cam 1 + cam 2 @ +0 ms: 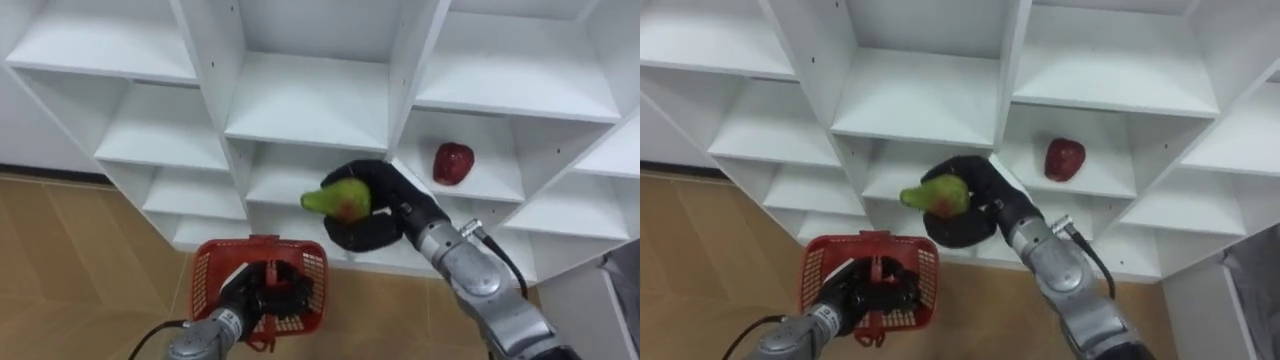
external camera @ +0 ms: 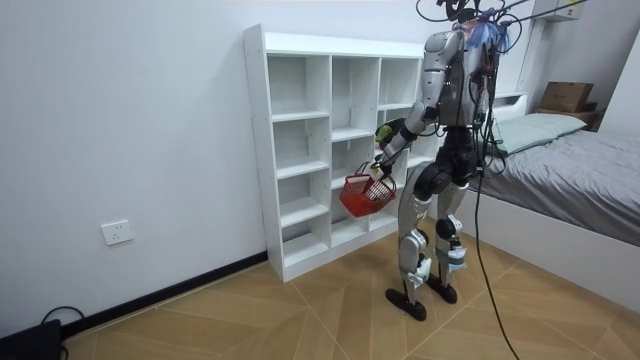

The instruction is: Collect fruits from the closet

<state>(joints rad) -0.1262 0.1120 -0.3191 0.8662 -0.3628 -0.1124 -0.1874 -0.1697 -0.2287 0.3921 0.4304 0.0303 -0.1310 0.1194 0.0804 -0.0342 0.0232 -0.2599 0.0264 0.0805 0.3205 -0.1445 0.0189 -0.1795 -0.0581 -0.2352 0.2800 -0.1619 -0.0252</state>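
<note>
The robot stands close before the white closet, with a bed behind it. Its right hand is clamped round a green pear, held at the front edge of a middle shelf. Its left hand is closed on the handle of a red basket, which hangs below the pear over the wooden floor. A red apple lies in the next compartment to the right, past an upright divider.

The right hand covers the back and underside of the pear, and where its fingertips end behind the fruit cannot be told. The left hand masks much of the floor of the basket. The shelf unit is cropped at the top and both sides. In the room view the pear is only a small green-yellow blob.
</note>
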